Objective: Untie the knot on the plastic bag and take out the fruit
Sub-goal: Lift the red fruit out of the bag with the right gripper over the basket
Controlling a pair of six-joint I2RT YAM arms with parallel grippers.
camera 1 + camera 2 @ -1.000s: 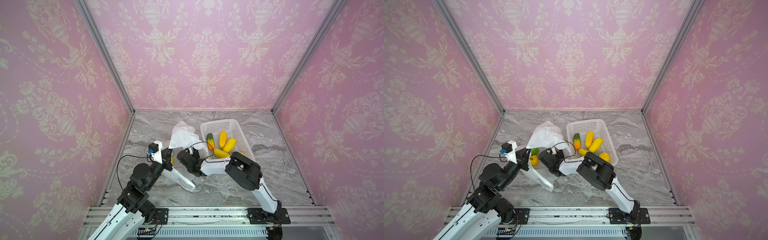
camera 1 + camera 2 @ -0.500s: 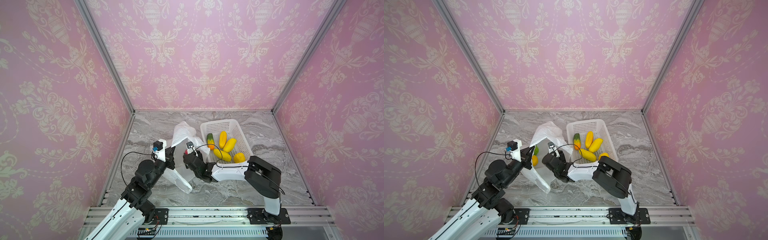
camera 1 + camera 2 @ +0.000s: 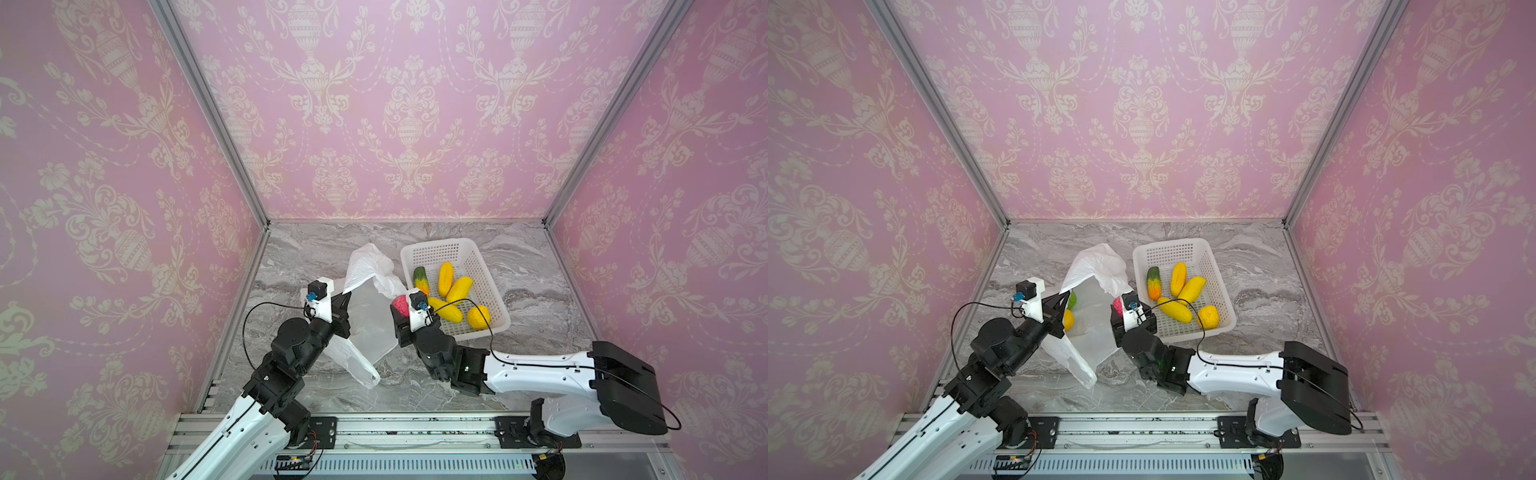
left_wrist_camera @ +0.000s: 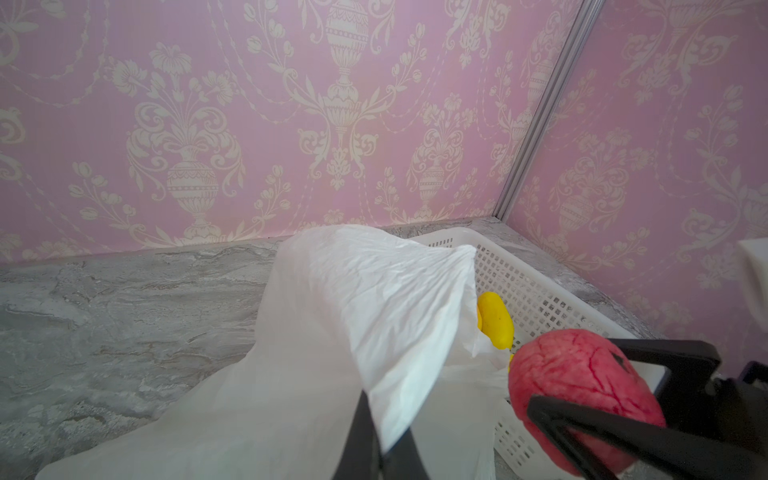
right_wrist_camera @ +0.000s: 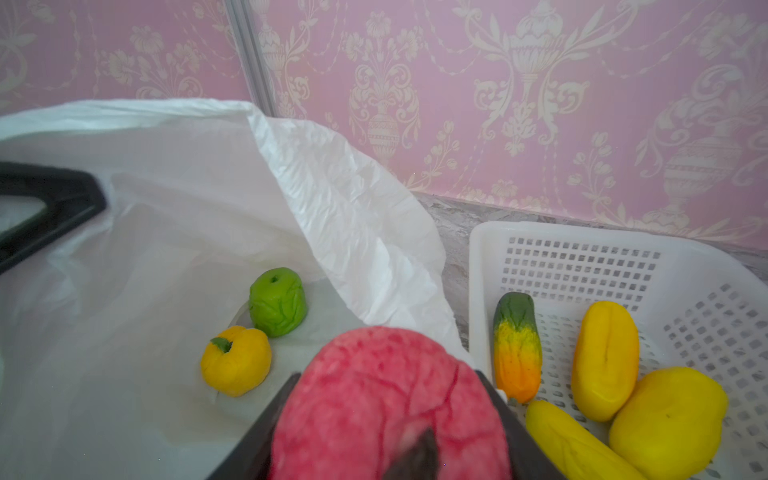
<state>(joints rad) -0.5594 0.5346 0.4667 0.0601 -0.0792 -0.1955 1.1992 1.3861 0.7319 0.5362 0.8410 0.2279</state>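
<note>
Right gripper, clamping bumpy red toy fruit, has come out of crinkly white plastic bag. White perforated basket, at its 2 o'clock, likely next. Left gripper pinches the bag's rim.

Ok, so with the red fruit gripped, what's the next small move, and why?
Probably swing the red fruit sideways until it hangs over the basket. The right gripper is shut on it right beside the basket, which already holds other pieces, while the left gripper pinches the plastic bag by its edge.

The left arm and right arm are white with chunky black joints. Thin black cables loop to their wrists.
</note>
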